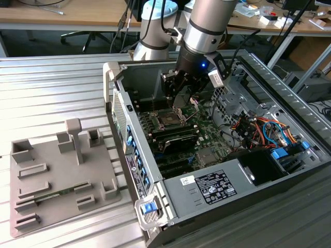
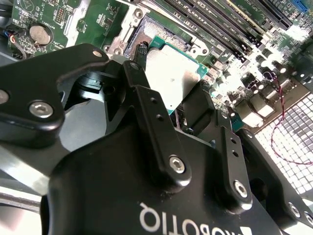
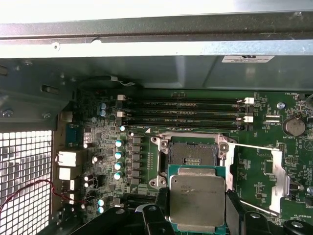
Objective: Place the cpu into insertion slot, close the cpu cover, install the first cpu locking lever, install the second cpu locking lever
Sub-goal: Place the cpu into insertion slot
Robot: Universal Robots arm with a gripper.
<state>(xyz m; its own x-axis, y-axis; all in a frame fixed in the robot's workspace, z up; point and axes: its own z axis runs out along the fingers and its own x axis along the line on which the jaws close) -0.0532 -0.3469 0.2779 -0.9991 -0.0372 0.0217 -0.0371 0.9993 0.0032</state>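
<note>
My gripper hangs inside the open computer case, just above the motherboard. It is shut on the cpu, a flat square chip with a silvery top, gripped on two opposite edges by the black fingers. In the second wrist view the cpu is tilted a little and overlaps one edge of the insertion slot. The insertion slot lies open and dark beside the chip, and it is also the dark square on the board. Swung open to one side lies the cpu cover.
Long black memory slots run beside the socket. The case wall and a perforated back panel with a red wire close in the space. Cable bundles sit at the exterior view's right. A grey fixture tray lies outside the case.
</note>
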